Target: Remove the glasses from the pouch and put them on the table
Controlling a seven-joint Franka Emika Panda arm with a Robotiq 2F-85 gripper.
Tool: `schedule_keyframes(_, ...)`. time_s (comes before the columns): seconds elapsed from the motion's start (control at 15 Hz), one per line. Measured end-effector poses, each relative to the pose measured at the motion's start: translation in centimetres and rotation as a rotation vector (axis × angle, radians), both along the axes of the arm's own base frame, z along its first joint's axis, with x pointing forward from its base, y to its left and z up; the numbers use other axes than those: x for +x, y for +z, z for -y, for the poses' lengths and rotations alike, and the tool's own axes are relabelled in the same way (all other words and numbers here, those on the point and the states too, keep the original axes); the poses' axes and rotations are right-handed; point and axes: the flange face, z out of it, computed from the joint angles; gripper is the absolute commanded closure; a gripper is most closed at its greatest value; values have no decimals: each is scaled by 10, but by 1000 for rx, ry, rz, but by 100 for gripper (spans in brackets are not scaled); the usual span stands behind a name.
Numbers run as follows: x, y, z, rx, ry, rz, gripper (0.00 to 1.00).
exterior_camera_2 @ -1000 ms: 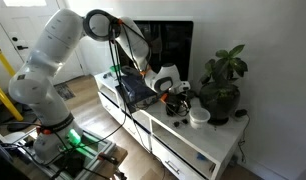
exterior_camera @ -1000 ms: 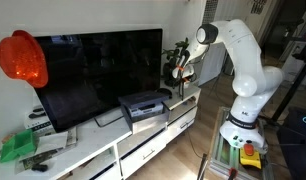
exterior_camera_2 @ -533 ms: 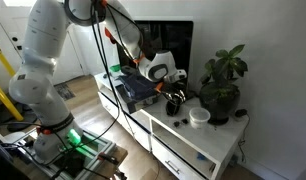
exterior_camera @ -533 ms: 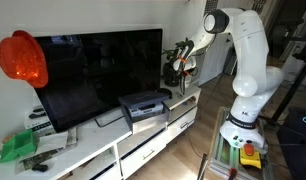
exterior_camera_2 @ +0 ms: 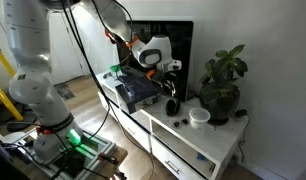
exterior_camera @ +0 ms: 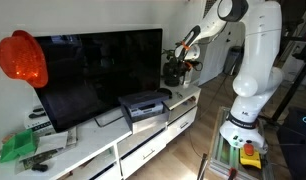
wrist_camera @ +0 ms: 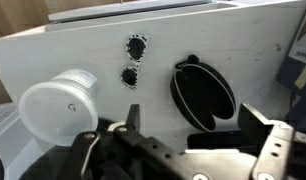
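The gripper has risen well above the table, its fingers spread wide and empty in the wrist view, while the black pouch sits open-mouthed on the white top near a white cup, with the glasses beside it.

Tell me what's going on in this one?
The robot arm's claw hovers above the table, the long white TV cabinet, with its jaws open and nothing in them. Below it a black pouch sits on the top with its mouth open, next to a white round container and a pair of dark glasses. The glasses are visible outside the pouch.
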Motion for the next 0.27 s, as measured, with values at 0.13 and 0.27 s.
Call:
schedule_keyframes(0.13, -4, 12, -3, 25, -33, 19, 0)
schedule_keyframes(0.27, -7, 16, -5, 30, -40, 25, 0)
